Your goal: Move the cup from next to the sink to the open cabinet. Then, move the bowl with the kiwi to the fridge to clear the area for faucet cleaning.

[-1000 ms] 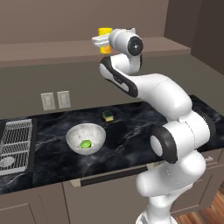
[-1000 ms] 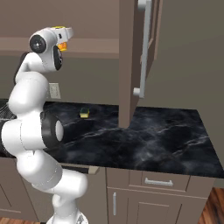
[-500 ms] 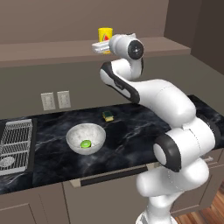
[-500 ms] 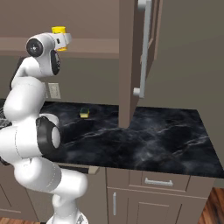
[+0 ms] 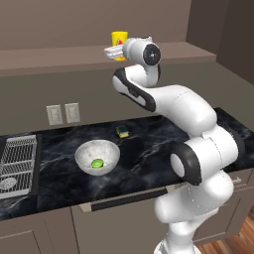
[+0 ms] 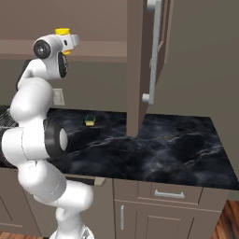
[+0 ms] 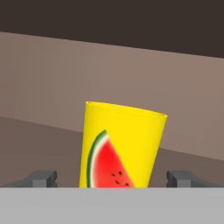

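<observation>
**Cup on the shelf, bowl waiting on the counter**

Cup (image 7: 122, 146) stands upright on the cabinet (image 5: 59, 55) shelf, seen in the hand view between the two fingertips (image 7: 43, 178), which sit well apart on either side and clear of its walls. The gripper (image 5: 115, 49) is spread wide and holds nothing. From the left base view the cup sits at about 11 o'clock from the hand, right beside it.

Going left to right along the counter (image 5: 149, 154) in that view: the sink (image 5: 17, 161) with its wire rack lies at 9 o'clock, then the bowl (image 5: 97, 157) with the kiwi (image 5: 97, 163) inside it, then a sponge (image 5: 123, 131) near the back wall at roughly 1 o'clock from the bowl, well apart from it.

The cup looks light, stiff and smooth-walled, likely a little slippery; a grip across its middle suits it, and it seems already placed.

The bowl is probably next. It looks rigid and heavier than the cup, wide and shallow with a thin rim, possibly breakable. Too broad to span, it is best pinched at the rim, one finger inside and one outside, on the near side away from the kiwi. The kiwi is loose and may roll if the bowl tilts.
</observation>
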Available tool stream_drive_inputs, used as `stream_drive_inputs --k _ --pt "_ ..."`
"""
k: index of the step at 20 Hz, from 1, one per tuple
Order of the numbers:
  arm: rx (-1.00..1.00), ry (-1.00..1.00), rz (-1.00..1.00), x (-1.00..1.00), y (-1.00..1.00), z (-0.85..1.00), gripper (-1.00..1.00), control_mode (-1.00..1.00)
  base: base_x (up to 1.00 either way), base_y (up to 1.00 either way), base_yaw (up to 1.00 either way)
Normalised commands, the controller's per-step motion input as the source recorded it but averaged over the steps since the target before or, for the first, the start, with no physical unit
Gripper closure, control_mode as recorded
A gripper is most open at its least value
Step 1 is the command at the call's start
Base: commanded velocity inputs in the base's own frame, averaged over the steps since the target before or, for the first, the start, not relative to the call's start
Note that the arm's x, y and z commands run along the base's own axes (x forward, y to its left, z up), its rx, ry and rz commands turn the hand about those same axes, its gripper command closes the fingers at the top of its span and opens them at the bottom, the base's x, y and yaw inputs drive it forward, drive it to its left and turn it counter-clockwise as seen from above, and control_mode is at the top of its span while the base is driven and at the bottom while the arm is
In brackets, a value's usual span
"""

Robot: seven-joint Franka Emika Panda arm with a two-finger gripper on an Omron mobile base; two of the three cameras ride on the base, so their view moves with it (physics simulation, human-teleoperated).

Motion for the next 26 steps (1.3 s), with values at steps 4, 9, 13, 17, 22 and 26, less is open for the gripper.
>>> stream_drive_inputs --k 4,9,13,17,22,26 --pt "0.00 0.00 0.00 0.17 0.00 -0.04 -1.00 -1.00 0.00 0.00 0.00" --pt "-0.02 -0.04 0.00 0.26 0.00 -0.05 -1.00 -1.00 0.00 0.00 0.00" --pt "-0.02 -0.09 0.00 0.26 0.00 -0.02 -1.00 -1.00 0.00 0.00 0.00" --pt "-0.01 -0.08 0.00 0.21 0.00 0.00 -1.00 -1.00 0.00 0.00 0.00" --pt "0.01 -0.02 -0.01 -0.16 0.00 0.02 -1.00 -1.00 0.00 0.00 0.00" --pt "0.08 0.00 -0.05 -1.00 -0.13 0.25 -1.00 -1.00 0.00 0.00 0.00"
